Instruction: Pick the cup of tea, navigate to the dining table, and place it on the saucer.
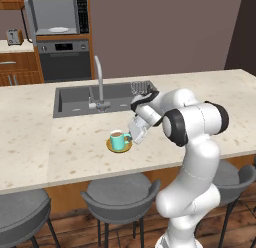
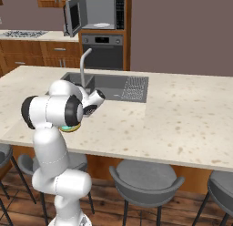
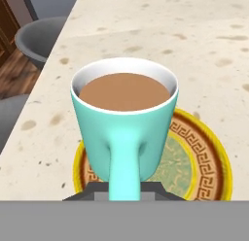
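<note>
The teal cup of tea (image 1: 118, 140) (image 3: 124, 118), full of brown liquid, stands upright on the yellow-brown patterned saucer (image 1: 120, 148) (image 3: 204, 157) near the front edge of the beige speckled dining table (image 1: 60, 152) (image 3: 194, 41). My gripper (image 1: 131, 137) (image 3: 125, 191) reaches in from the cup's right, its dark fingertips pressed against both sides of the handle. From the right base camera my arm hides the cup, and just a sliver of the saucer (image 2: 70, 128) peeks out beneath it.
A sunken grey sink (image 1: 75, 99) with a tall faucet (image 1: 99, 77) lies just behind the saucer. Grey stools (image 1: 120, 194) stand under the table's front edge. An open microwave (image 1: 57, 14) holding a white plate is on the back wall.
</note>
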### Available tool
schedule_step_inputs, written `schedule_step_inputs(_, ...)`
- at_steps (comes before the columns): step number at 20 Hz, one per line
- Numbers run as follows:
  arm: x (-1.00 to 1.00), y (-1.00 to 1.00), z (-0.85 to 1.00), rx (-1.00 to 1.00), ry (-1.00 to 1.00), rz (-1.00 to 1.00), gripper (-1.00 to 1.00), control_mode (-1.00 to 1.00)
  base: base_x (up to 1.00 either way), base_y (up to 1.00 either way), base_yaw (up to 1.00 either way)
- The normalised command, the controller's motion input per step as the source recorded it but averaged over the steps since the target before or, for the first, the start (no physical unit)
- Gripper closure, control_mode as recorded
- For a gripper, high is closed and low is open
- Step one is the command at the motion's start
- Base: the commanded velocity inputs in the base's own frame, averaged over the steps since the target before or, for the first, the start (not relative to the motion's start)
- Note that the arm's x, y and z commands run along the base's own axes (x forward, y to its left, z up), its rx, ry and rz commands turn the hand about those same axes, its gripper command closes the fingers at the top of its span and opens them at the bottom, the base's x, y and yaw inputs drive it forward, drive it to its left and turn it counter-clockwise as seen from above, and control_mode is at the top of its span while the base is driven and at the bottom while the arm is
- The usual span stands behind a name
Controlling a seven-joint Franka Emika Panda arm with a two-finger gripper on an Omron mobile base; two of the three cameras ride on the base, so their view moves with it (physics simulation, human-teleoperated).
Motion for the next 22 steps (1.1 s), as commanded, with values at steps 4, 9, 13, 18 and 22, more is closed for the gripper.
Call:
schedule_step_inputs(4, 0.08, 0.0, -0.02, 0.0, 0.0, 0.0, 1.0, -1.0, 0.0, 0.0, 0.0)
schedule_step_inputs(9, 0.17, 0.0, -0.02, 0.0, 0.0, 0.0, 1.0, -1.0, 0.0, 0.0, 0.0)
schedule_step_inputs(13, 0.21, 0.0, -0.07, 0.0, 0.0, 0.0, 1.0, -1.0, 0.0, 0.0, 0.0)
schedule_step_inputs(18, 0.01, 0.0, -0.2, 0.0, 0.0, 0.0, 1.0, -1.0, 0.0, 0.0, 0.0)
schedule_step_inputs(22, 0.0, 0.0, -0.11, 0.0, 0.0, 0.0, 1.0, -1.0, 0.0, 0.0, 0.0)
